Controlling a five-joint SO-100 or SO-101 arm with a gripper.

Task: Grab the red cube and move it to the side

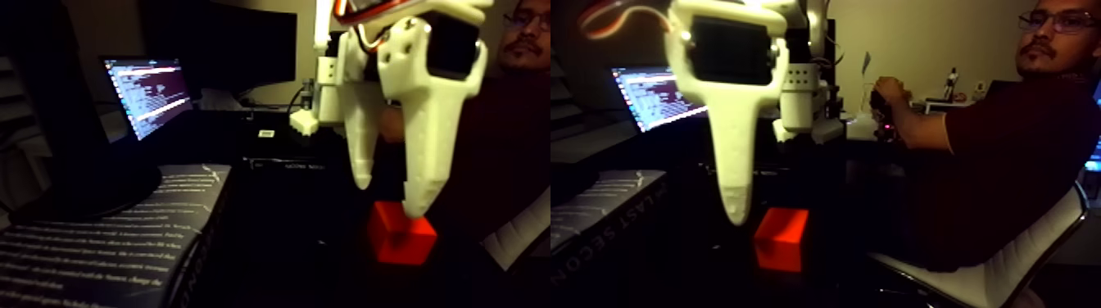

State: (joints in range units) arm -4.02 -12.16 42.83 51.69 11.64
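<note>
Dim desk, laptop [147, 94] behind. Gripper [391, 201] parted wide, empty, tips down. Cube [400, 234] on table just below, clear of the nearer fingertip, not yet between; small shift toward cube needed.

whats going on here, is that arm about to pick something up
A white robot arm's hand hangs just above a red cube on a dark table, shown in a side-by-side double picture. The fingers are spread; neither tip touches the cube, and nothing is gripped yet. A person sits behind, one hand on a device, beside a lit laptop.
</note>
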